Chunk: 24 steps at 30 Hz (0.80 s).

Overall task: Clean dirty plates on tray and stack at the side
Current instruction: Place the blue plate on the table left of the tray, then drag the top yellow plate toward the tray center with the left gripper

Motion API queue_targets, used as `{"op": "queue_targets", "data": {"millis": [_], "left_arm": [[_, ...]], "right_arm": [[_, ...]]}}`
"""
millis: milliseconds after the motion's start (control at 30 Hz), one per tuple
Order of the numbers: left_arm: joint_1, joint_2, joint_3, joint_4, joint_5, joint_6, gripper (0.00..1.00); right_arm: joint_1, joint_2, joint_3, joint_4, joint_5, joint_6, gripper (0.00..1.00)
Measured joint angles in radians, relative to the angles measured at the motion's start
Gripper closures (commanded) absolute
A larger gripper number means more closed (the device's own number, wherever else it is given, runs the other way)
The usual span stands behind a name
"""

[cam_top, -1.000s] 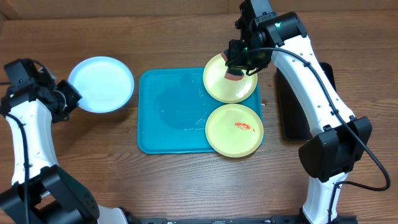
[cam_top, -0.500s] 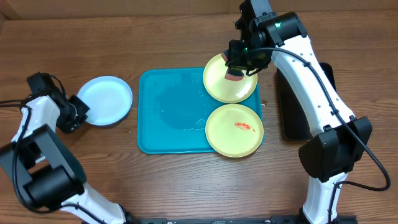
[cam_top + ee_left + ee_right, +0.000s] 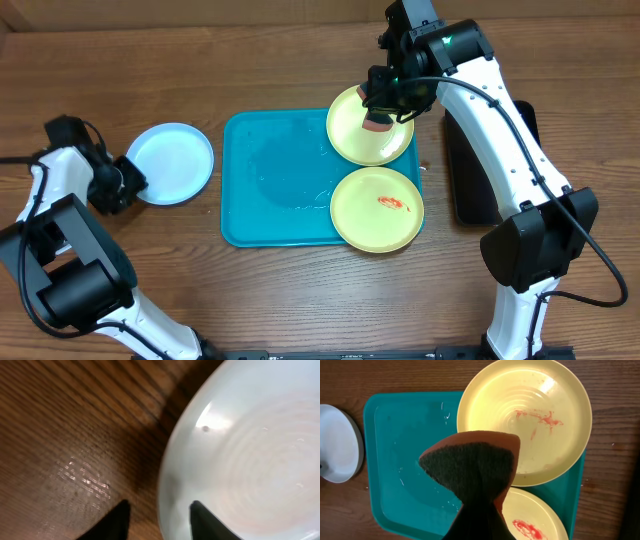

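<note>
Overhead view: large turquoise-blue rectangular plastic tray [image 3: 275, 180] lies mid-surface on the brown wood-grain surface [image 3: 250, 290]. Its bare floor shows a wet sheen and droplets.

Two pale yellow-green round plastic plates sit along the tray's right side.
- The upper yellow-green plate [image 3: 355, 140] overhangs the tray's top right corner. The right wrist view shows thin red smears near its centre [image 3: 540, 417].
- The lower yellow-green plate [image 3: 377, 208] overhangs the bottom right corner and has a red smear on the right part of its floor. The two rims lie just beside each other; contact cannot be told.

The light blue round plastic plate [image 3: 171, 163] lies flat on the wood off the tray's left edge, apart from it. No red marks are visible on it.

Right gripper [image 3: 380, 108]: over the upper yellow-green plate, jaws closed on an orange sponge with a dark scouring face [image 3: 470, 467]. Whether the sponge touches the plate cannot be told.

Left gripper [image 3: 125, 180]: at the light blue plate's left edge. In the left wrist view the jaws are parted narrowly, and the plate's rim [image 3: 167, 485] runs into the gap between the two dark tips. Contact with the rim cannot be told.

A narrow black tray [image 3: 465, 190] lies right of the turquoise tray, partly hidden by the right arm.
</note>
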Motion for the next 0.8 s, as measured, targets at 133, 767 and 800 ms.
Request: {"op": "queue_targets", "data": {"millis": [133, 767, 800], "left_arm": [[-0.022, -0.029, 0.124, -0.103, 0.013, 0.042, 0.54], [-0.702, -0.043, 0.248, 0.097, 0.175, -0.140, 0.43], [-0.734, -0.028, 0.248, 0.122, 0.180, -0.163, 0.45]], "right_arm": [[0.000, 0.000, 0.000, 0.003, 0.002, 0.000, 0.96], [-0.033, 0.000, 0.000, -0.006, 0.003, 0.004, 0.96], [-0.034, 0.000, 0.000, -0.007, 0.003, 0.003, 0.96]]}}
